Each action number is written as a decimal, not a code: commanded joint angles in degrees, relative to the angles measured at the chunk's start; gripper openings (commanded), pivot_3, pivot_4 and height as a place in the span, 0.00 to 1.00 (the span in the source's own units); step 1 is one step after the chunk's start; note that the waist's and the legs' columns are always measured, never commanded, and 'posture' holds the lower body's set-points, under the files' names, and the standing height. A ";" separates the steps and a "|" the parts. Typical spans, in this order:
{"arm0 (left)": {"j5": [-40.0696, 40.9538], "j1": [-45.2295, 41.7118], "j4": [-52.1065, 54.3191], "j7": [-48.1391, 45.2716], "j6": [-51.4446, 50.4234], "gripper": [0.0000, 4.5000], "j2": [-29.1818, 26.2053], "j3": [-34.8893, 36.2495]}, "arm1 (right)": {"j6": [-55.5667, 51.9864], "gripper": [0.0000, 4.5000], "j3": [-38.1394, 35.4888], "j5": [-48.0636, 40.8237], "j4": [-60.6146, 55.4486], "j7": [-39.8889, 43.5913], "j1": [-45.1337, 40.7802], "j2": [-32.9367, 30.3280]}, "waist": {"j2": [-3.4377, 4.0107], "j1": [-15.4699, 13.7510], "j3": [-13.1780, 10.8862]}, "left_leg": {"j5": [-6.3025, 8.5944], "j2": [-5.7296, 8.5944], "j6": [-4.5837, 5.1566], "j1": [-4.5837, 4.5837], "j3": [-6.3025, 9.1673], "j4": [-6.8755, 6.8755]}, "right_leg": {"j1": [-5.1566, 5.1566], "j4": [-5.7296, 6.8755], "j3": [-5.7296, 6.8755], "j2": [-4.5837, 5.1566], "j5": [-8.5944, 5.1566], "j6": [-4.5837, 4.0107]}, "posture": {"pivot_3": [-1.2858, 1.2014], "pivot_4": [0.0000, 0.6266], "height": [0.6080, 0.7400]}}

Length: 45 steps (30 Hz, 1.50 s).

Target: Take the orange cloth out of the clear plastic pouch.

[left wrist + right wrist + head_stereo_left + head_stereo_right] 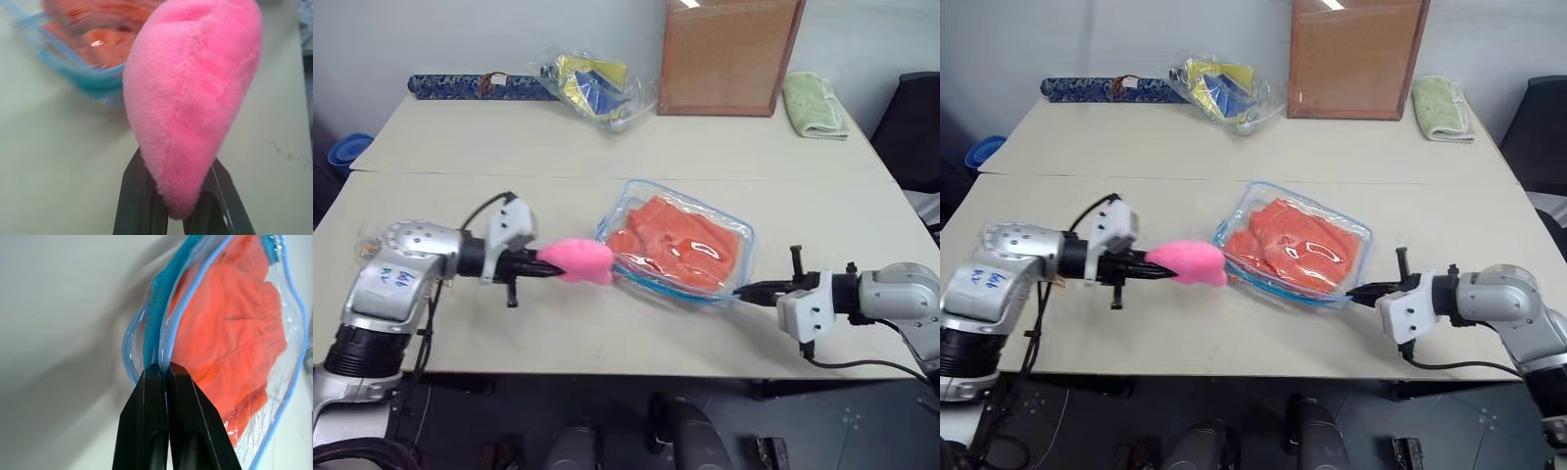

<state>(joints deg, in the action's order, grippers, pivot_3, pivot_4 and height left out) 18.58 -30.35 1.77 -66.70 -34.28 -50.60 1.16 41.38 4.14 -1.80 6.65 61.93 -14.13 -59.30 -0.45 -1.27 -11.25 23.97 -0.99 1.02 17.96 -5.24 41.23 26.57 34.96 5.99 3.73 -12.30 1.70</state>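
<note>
The right gripper (pixel 159 369) is clenched on the blue edge of the pouch (pixel 677 245), and the left gripper (pixel 544 263) pinches its pink pom-pom (pixel 578 261). The cloth (pixel 680 242) lies inside the pouch, above the near table (pixel 558 323). Farther back: a clear bag (pixel 592 88), a corkboard (pixel 729 54), a green towel (pixel 815 105).

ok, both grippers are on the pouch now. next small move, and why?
Probably draw the left gripper further out toward the robot's left while the right gripper holds. The left is shut on the pink pom-pom, the right is shut on the clear plastic pouch at its blue edge, and the orange cloth lies fully inside. Pulling the charm should run the zipper open.
</note>
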 commanded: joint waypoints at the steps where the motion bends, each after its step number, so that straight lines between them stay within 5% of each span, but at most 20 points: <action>1: 1.73 1.63 -1.53 -1.03 -0.43 0.00 -4.99 6.26 | 2.36 0.01 -3.14 -2.09 -0.09 0.62 2.60 -3.39 | 0.00 0.10 0.00 | 0.00 0.00 0.00 -0.01 -0.01 -0.02 | 0.00 0.02 0.00 0.00 0.00 0.00 | 0.52 0.24 1.00; 7: 8.11 13.93 8.31 -5.24 -4.04 0.00 -10.11 11.76 | 1.83 0.01 -3.79 -2.26 -0.40 -0.97 3.35 -3.07 | 0.06 1.20 -0.04 | 0.04 -0.07 -0.08 -0.04 -0.06 -0.06 | 0.03 0.01 0.01 0.02 -0.03 -0.05 | 0.52 0.24 1.00; 12: 7.28 17.51 8.39 -1.39 -2.65 0.00 -7.87 10.86 | -4.03 0.06 -2.56 -3.82 -3.99 -0.74 2.92 -1.61 | 0.08 1.27 -0.05 | 0.07 -0.07 -0.18 -0.32 -0.13 -0.10 | -0.02 0.01 -0.06 0.01 -0.12 -0.19 | 0.52 0.24 1.00; 25: 7.38 17.52 -2.34 2.20 -2.93 0.92 -8.27 13.91 | -19.14 0.99 -15.03 -11.03 -16.53 -3.47 18.23 -2.09 | 0.10 1.15 -0.06 | 0.08 -0.10 -0.23 -0.45 -0.18 -0.26 | -0.04 0.01 -0.08 0.01 -0.13 -0.22 | 0.52 0.24 1.00; 32: 8.17 3.36 -10.28 -1.19 -0.85 0.92 -11.64 12.44 | -45.18 0.99 -22.28 -27.79 -33.71 -8.87 24.32 0.24 | 0.06 0.71 -0.06 | 0.10 -0.13 -0.25 -0.48 -0.15 -0.25 | -0.05 0.05 -0.06 0.00 -0.15 -0.26 | 0.52 0.24 1.00; 36: 9.65 -11.39 -1.89 -2.65 -2.37 0.92 -6.07 4.21 | -57.79 0.99 -22.64 -37.72 -41.29 -13.17 22.50 1.02 | 0.01 -0.51 -0.02 | 0.11 -0.06 -0.24 -0.44 -0.13 -0.23 | -0.10 0.07 -0.04 0.02 -0.11 -0.19 | 0.52 0.24 1.00; 39: 2.02 -15.38 5.53 -6.90 8.68 0.92 -0.56 -8.31 | -65.66 0.99 -21.06 -46.54 -47.47 -17.18 20.91 1.80 | 0.02 -0.71 -0.02 | 0.12 0.04 -0.19 -0.36 -0.15 -0.24 | -0.13 0.10 -0.05 0.03 -0.06 -0.10 | 0.52 0.24 1.00; 45: -9.97 -13.35 1.44 -10.45 29.43 0.92 2.61 -18.24 | -70.72 0.99 -19.08 -47.76 -53.01 -19.06 21.47 2.56 | -0.04 0.61 -0.05 | 0.14 -0.08 -0.27 -0.24 -0.44 -0.25 | -0.08 -0.06 -0.25 -0.26 -0.11 -0.18 | 0.52 0.24 1.00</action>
<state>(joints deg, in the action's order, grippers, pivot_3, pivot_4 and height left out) 11.59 -43.90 4.25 -76.44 -10.49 -47.89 -16.70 -29.00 -15.31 -49.34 -43.58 43.26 7.27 -57.38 -0.50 -0.66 -11.31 24.08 -1.08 0.70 17.69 -5.65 40.97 26.48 34.94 5.75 3.45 -12.42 1.50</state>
